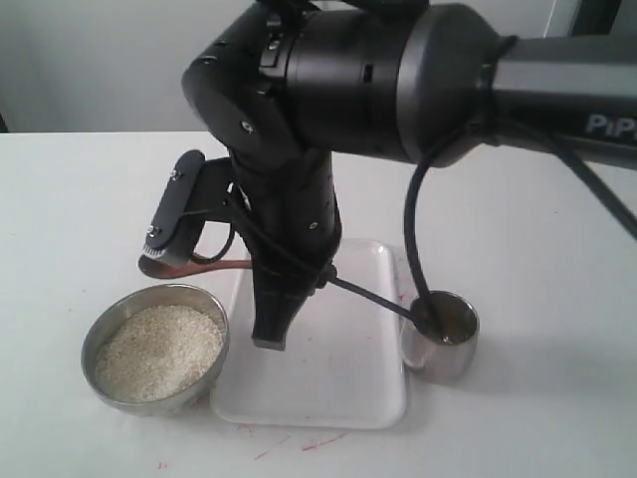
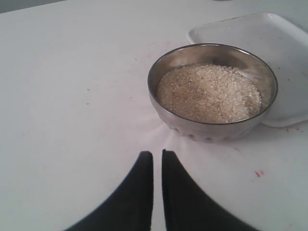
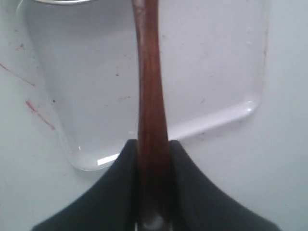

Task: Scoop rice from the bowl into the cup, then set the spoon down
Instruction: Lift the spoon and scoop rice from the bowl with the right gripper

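One red-flecked white table (image 2: 72, 96) under the bowl (image 2: 211, 131)

Bright, even, diffuse light washes the white desk (image 1: 80, 219) nearly to overexposure in the exterior view, and its far edge almost blends into the wall. Shadows are soft and pale: a faint one beside the cup (image 1: 453, 354), a thin darker one under the bowl (image 2: 211, 130). The bowl's rim carries mild glare, and a hard highlight sits on one corner of the tray (image 3: 216, 72). The rice (image 2: 207, 91) looks fairly sharp. Both wrist views blur close up: the left gripper (image 2: 157, 159), the right gripper (image 3: 153, 149) and the spoon (image 3: 150, 96) have smeared edges. The black arm (image 1: 328, 70) shows little surface detail.
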You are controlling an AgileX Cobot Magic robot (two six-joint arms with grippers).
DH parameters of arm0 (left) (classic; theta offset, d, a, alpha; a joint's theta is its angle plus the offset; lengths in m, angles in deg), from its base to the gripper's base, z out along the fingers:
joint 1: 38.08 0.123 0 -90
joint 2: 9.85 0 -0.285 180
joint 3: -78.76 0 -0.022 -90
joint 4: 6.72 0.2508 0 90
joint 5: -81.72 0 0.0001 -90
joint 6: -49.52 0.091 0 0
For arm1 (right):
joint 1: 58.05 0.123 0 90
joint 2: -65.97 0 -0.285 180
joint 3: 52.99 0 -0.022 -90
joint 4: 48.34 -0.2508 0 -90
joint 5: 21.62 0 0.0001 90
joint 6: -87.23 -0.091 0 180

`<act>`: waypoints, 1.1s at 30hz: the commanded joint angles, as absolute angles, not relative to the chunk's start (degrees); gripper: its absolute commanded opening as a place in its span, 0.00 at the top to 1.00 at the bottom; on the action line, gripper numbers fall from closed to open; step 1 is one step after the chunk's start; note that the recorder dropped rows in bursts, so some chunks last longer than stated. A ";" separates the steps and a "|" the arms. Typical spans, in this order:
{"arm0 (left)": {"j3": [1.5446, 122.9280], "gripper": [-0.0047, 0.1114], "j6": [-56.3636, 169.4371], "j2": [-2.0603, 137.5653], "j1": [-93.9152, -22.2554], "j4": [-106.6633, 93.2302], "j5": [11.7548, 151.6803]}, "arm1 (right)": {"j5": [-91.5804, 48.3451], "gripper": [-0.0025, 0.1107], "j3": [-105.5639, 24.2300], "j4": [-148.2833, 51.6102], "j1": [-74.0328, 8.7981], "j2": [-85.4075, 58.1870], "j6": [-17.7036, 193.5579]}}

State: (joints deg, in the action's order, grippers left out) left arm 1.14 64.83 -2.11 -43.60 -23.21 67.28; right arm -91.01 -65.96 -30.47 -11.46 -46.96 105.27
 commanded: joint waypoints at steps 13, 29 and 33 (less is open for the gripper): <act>1.54 0.84 64.73 -2.06 -43.99 -23.86 67.13 | -91.58 0.98 -64.99 1.42 7.73 -47.53 84.37; 1.54 0.84 64.73 -2.06 -43.99 -23.86 67.13 | -91.58 0.98 -49.71 30.07 6.40 -58.54 80.72; 1.54 0.84 64.73 -2.06 -43.99 -23.86 67.13 | -91.58 0.98 -49.71 32.04 4.85 -60.01 76.29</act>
State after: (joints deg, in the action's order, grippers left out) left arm 1.14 64.83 -2.11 -43.60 -23.21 67.28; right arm -91.06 -49.90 29.65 5.92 -59.62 79.61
